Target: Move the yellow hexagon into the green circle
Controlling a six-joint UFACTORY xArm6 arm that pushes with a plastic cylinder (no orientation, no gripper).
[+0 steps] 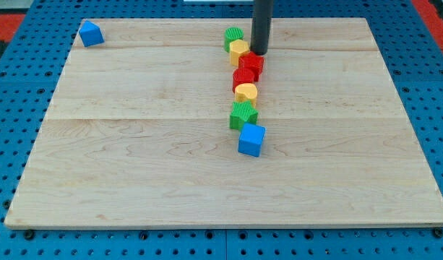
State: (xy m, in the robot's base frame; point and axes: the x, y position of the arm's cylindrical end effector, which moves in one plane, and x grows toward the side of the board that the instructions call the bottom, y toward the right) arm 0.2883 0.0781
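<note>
My tip (259,53) stands at the view's top centre, at the head of a column of blocks. It is just right of a yellow block (239,50) that looks like the hexagon, touching or nearly touching it. The green circle (233,35) sits directly up-left of that yellow block, against it. A red block (252,65) lies just below my tip.
Below the red block, the column runs down through a second red block (242,78), a second yellow rounded block (246,92), a green star (243,114) and a blue cube (251,139). A blue triangular block (91,33) sits at the top left corner of the wooden board (134,180).
</note>
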